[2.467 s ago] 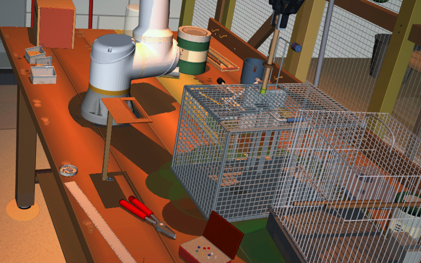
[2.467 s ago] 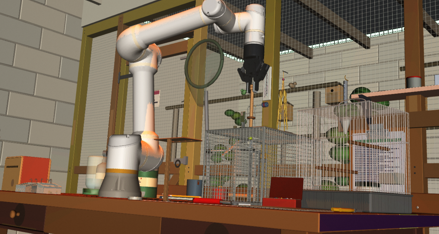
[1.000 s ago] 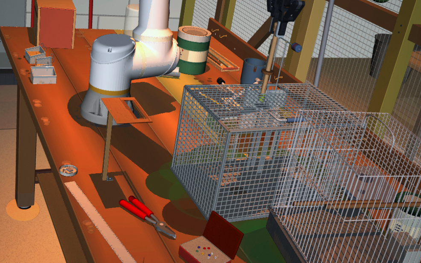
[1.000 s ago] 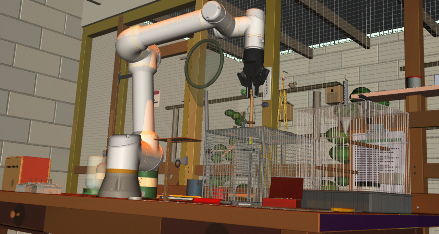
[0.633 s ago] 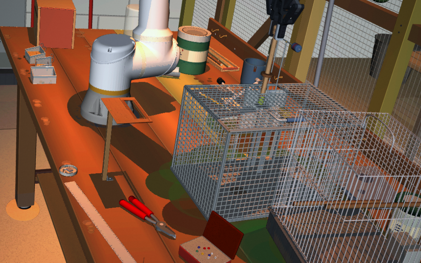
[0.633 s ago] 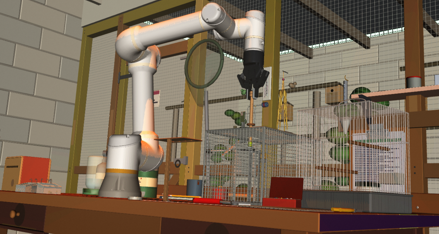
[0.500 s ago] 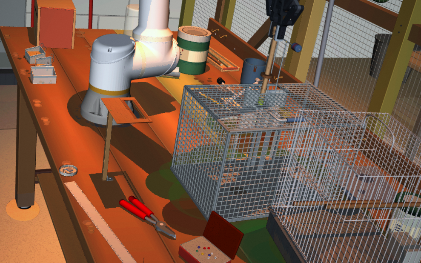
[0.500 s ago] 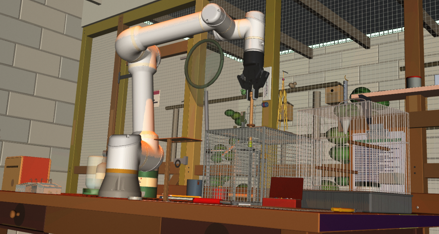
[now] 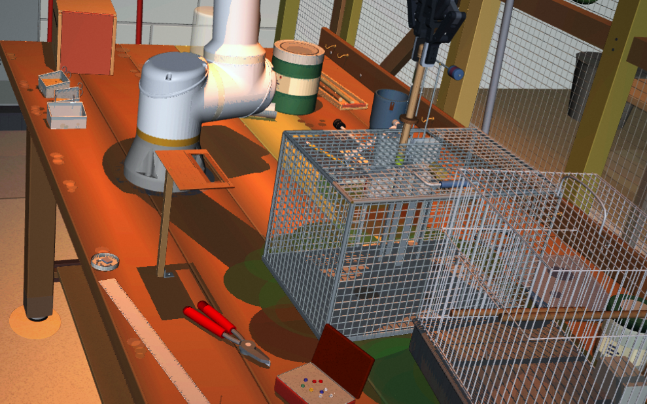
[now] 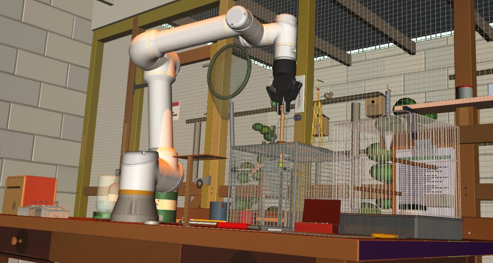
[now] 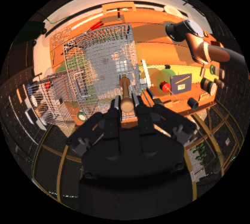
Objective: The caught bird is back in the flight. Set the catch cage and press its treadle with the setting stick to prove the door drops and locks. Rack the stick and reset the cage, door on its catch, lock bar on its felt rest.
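The wooden setting stick (image 9: 413, 95) (image 10: 281, 123) (image 11: 126, 93) hangs upright in my closed gripper (image 9: 429, 52) (image 10: 282, 103) (image 11: 126, 101), held by its top end. Its lower part passes down through the roof of the grey wire catch cage (image 9: 381, 221) (image 10: 279, 184) (image 11: 101, 63), and its green tip (image 9: 399, 160) (image 10: 281, 164) sits a short way inside, well above the floor. A collar ring (image 9: 406, 119) on the stick sits just above the roof mesh. The treadle and the door are hard to make out through the mesh.
A larger white wire bird cage (image 9: 557, 281) (image 10: 396, 168) stands close beside the catch cage. A blue pot (image 9: 389, 108), a green-banded tin (image 9: 297, 75), red pliers (image 9: 225, 326), a red pin box (image 9: 326, 376) and a small post-mounted board (image 9: 192, 170) share the bench with the arm's base (image 9: 170, 125).
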Available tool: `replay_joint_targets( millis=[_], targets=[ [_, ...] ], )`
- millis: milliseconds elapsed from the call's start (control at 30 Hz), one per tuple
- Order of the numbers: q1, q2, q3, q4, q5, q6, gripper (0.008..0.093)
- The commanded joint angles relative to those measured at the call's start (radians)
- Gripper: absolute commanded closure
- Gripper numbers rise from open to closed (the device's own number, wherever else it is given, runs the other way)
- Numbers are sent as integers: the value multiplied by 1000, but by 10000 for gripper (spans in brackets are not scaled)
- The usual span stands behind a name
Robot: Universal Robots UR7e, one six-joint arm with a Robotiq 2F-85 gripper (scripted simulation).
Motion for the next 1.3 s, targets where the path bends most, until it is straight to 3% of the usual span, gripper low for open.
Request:
replay_joint_targets(
  millis=[0,1267],
  targets=[
    [0,1,2,0,0,0,934],
    [0,-1,15,-11,0,0,934]
  ],
)
